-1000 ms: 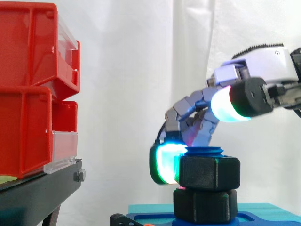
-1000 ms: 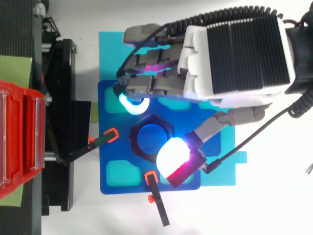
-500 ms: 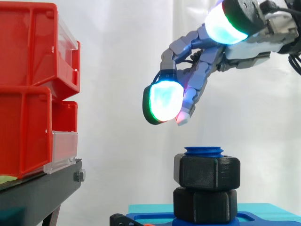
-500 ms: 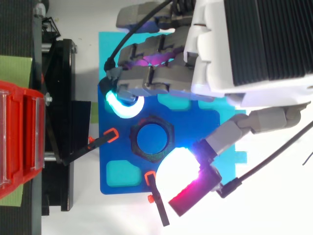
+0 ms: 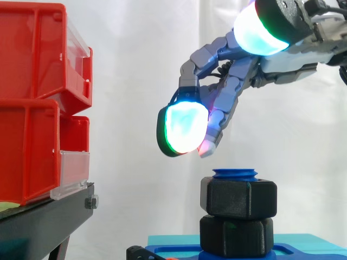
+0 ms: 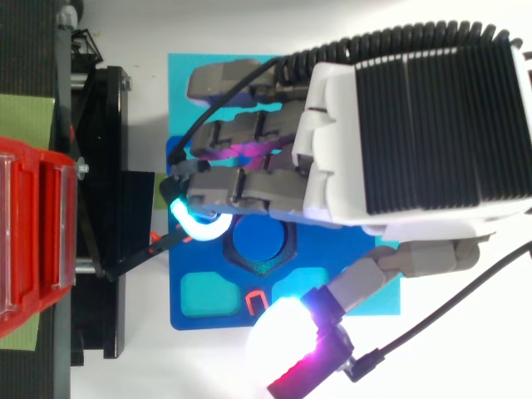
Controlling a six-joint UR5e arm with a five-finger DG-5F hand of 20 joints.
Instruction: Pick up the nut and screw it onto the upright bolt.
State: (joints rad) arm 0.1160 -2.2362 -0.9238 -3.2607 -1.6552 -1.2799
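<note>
A black hexagonal nut [image 5: 241,197] sits on the upright blue bolt [image 5: 235,174], above a second black nut [image 5: 237,235] at the bolt's foot. From above, the nut [image 6: 281,263] rings the bolt's blue top [image 6: 259,240]. My hand [image 5: 227,92] hovers above the nut with its fingers spread and relaxed, holding nothing. A glowing fingertip [image 5: 184,128] hangs up and to the left of the bolt, apart from it. In the top view the hand [image 6: 399,133] covers part of the nut, and the thumb's bright pad [image 6: 287,337] lies off the plate's near edge.
The bolt stands on a blue base plate [image 6: 193,324] laid on a teal mat [image 6: 184,71]. Red bins [image 5: 38,103] on a black stand [image 5: 43,222] rise at the left. Orange-tipped black clamps [image 6: 133,258] reach the plate from the stand side and the near edge.
The hand let go of the upper nut and rose clear of it. Since half a second ago it has shifted slightly left and over the bolt, fingers still spread.
</note>
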